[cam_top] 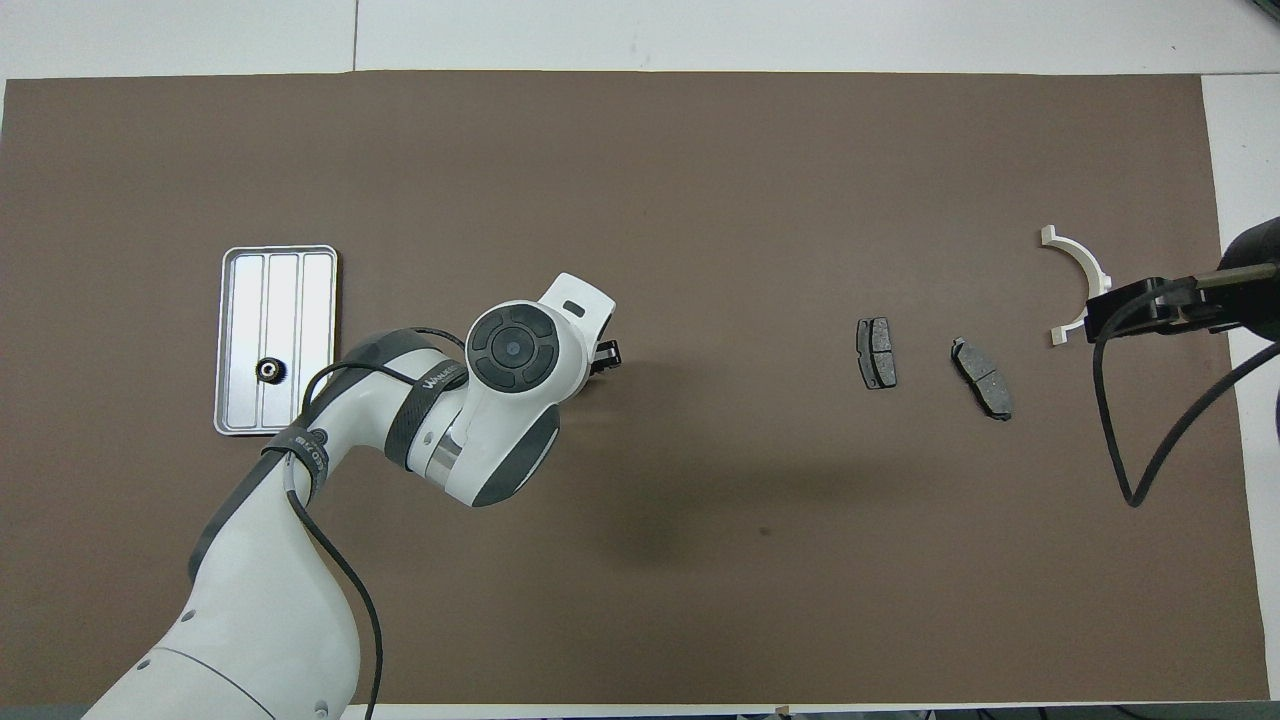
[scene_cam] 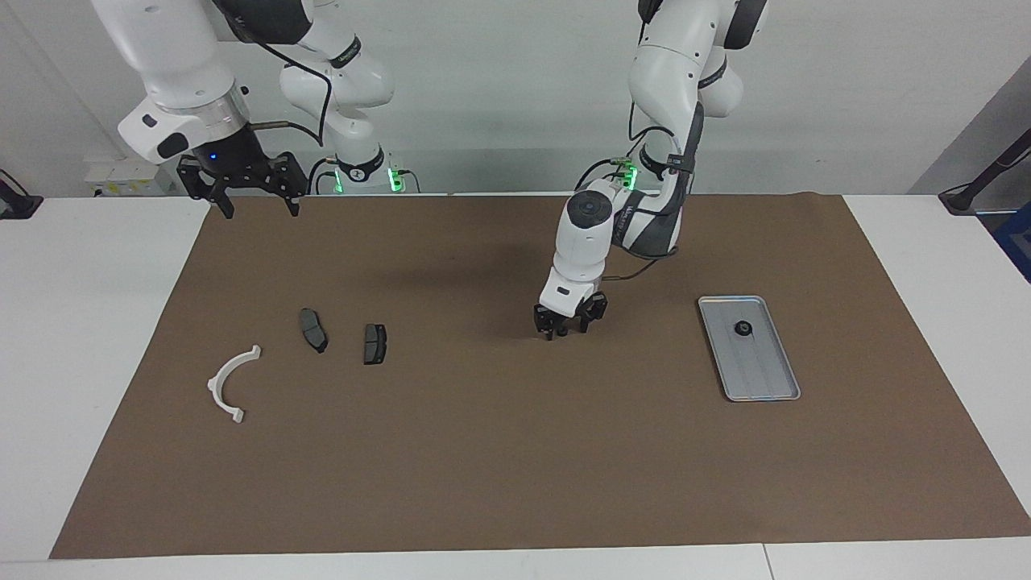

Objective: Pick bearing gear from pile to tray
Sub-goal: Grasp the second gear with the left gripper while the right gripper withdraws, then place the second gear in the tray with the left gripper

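The silver-grey tray (scene_cam: 765,385) (cam_top: 280,290) lies on the brown mat toward the left arm's end of the table. A small black bearing gear (scene_cam: 743,328) (cam_top: 269,371) lies in it. The pile toward the right arm's end shows a white curved arc (scene_cam: 228,379) (cam_top: 1080,262) and two dark grey brake pads (scene_cam: 312,329) (scene_cam: 374,343) (cam_top: 876,352) (cam_top: 982,377). My left gripper (scene_cam: 564,329) (cam_top: 605,355) is down at the mat between the pile and the tray, its tips mostly hidden under the hand from above. My right gripper (scene_cam: 256,205) (cam_top: 1100,310) is open, empty and raised over the mat's edge.
The brown mat (scene_cam: 515,467) covers most of the white table. A black cable (cam_top: 1130,440) hangs from the right arm over the mat near the arc.
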Robot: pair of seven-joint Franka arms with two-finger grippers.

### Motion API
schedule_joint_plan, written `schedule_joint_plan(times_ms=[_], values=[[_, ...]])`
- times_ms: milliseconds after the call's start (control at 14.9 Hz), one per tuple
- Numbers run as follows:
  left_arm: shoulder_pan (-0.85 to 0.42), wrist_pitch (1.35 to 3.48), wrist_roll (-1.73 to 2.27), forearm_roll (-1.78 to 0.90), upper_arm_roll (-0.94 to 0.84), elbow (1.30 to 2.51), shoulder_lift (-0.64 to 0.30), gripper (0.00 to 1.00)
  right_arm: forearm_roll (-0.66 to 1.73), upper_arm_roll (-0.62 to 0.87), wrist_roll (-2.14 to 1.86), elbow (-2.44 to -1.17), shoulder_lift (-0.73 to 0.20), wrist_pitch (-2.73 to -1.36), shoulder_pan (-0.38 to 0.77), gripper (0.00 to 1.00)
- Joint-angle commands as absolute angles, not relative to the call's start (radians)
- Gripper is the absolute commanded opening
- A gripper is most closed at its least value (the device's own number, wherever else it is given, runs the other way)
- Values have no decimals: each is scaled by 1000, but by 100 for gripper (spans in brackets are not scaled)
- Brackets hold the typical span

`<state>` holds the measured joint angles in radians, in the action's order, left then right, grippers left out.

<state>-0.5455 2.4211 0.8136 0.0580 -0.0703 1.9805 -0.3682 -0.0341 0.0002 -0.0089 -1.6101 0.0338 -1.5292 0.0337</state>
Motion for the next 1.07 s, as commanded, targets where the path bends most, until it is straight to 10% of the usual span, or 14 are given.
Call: schedule_joint_plan(times_ms=[0, 67, 134, 537, 1006], values=[[-555, 2445, 822, 77, -63, 2010, -357, 44, -31, -9, -25, -1646, 60, -1552, 34, 100], [-555, 2439, 821, 77, -63, 2003, -357, 10, -31, -9, -25, -1646, 60, -1552, 34, 100], [-551, 2430, 821, 75, -63, 1990, -359, 0, -31, -9, -25, -1646, 60, -1552, 34, 100], [-510, 2237, 790, 72, -52, 1880, -315, 0, -31, -9, -20, -1646, 57, -1552, 37, 100], [-16, 2032, -10, -2, -54, 1862, -166, 0, -31, -6, 14, -1638, 41, -1574, 34, 100]])
